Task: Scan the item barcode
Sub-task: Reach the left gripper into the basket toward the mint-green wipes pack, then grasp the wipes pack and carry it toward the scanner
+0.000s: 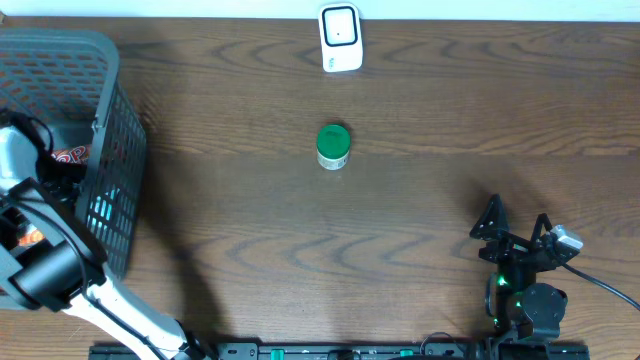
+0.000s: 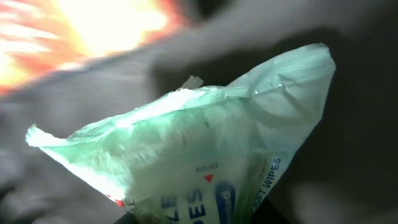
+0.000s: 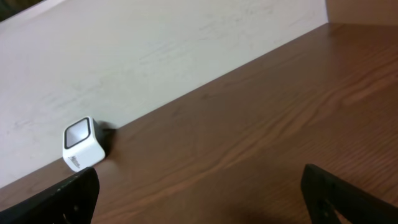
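Left wrist — wipes pack (image 2: 205,149) gripped between the jaws

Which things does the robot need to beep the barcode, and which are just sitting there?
For the job: white scanner, wipes pack, grey basket.
Probably just lying about: green-lidded jar, red packet in the basket.

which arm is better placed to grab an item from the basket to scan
Left: it reaches into the basket, wipes pack filling its wrist view; the right gripper sits open across the table.
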You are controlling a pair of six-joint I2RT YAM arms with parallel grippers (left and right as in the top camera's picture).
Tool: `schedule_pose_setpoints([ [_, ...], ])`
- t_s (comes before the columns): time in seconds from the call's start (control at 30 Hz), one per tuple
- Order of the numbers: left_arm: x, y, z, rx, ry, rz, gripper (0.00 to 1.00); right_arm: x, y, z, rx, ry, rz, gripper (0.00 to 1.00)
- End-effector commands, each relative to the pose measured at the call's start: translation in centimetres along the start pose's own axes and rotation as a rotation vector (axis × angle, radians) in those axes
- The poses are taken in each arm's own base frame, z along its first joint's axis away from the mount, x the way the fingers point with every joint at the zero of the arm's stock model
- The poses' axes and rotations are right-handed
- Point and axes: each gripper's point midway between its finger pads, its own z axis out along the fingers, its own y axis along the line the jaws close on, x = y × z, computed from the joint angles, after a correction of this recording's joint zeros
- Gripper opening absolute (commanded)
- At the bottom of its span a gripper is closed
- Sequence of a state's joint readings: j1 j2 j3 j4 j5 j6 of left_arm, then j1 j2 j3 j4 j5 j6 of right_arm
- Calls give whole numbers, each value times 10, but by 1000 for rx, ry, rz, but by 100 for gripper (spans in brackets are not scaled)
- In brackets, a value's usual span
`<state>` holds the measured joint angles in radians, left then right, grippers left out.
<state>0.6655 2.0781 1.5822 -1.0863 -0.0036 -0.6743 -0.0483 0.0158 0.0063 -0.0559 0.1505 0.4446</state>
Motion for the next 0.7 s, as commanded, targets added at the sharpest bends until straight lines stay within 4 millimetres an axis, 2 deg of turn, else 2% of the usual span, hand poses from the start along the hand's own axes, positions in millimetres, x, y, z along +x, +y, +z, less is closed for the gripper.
schedule_pose_setpoints([
  [0.0,-31,17,-66,76,-167,-56,20,2,2,0,-8,5,6,99],
  [0.03,-35,21,-92,126,-220,-73,20,2,2,0,-8,5,6,99],
  [0.13,-34,24,-146,257,-313,-92,20,2,2,0,-8,5,6,99],
  [0.23,-19,22,-203,442,-389,-103,20,2,2,0,-8,5,6,99],
  [0.37,24,7,-277,757,-413,-49,20,2,2,0,-8,5,6,99],
  [0.43,57,-1,-313,903,-411,24,20,2,2,0,-8,5,6,99],
  [0.53,103,-9,-340,1002,-402,133,20,2,2,0,-8,5,6,99],
  [0.67,177,-30,-344,1037,-314,340,20,2,2,0,-8,5,6,99],
])
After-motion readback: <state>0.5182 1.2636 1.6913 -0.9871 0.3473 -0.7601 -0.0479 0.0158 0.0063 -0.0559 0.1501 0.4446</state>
